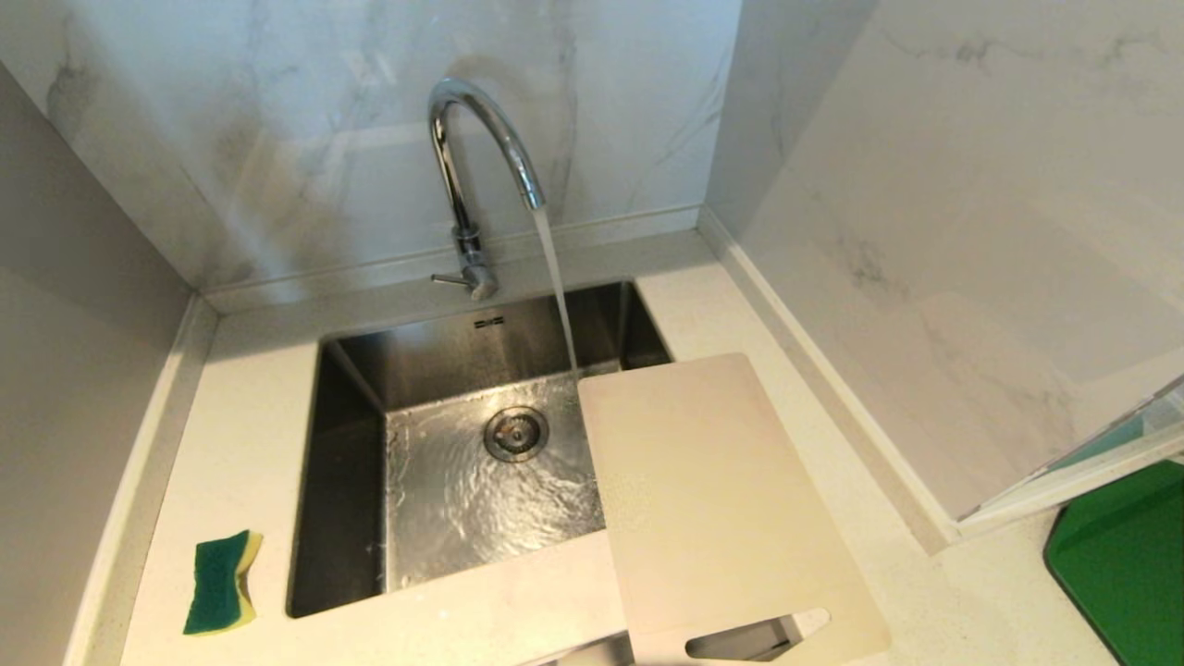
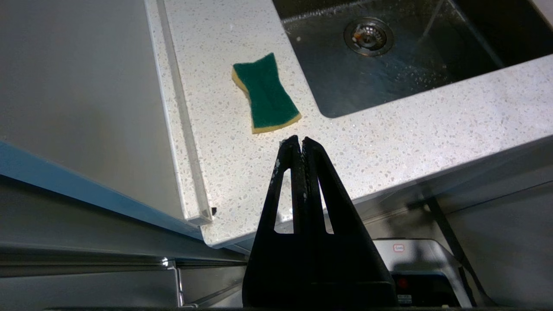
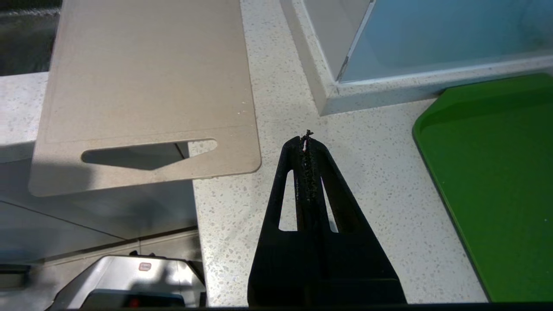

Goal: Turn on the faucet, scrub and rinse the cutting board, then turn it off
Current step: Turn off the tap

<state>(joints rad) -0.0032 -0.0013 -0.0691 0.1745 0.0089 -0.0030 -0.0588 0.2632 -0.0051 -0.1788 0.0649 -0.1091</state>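
The chrome faucet [image 1: 462, 176] arches over the steel sink [image 1: 351, 481] and a stream of water runs from its spout onto the sink floor. The beige cutting board [image 1: 712, 499] [image 3: 142, 82] lies flat on the counter at the sink's right side, partly over the basin, its handle slot hanging past the counter's front edge. My right gripper [image 3: 306, 140] is shut and empty, well above the counter just right of the board's handle end. My left gripper [image 2: 300, 140] is shut and empty near the counter's front edge, short of the sponge. Neither arm shows in the head view.
A green and yellow sponge [image 1: 220, 583] [image 2: 264, 93] lies on the counter left of the sink. A dark green tray [image 3: 497, 181] [image 1: 1124, 564] sits at the far right, beside a protruding wall corner [image 3: 328, 99]. Marble walls close in the back and both sides.
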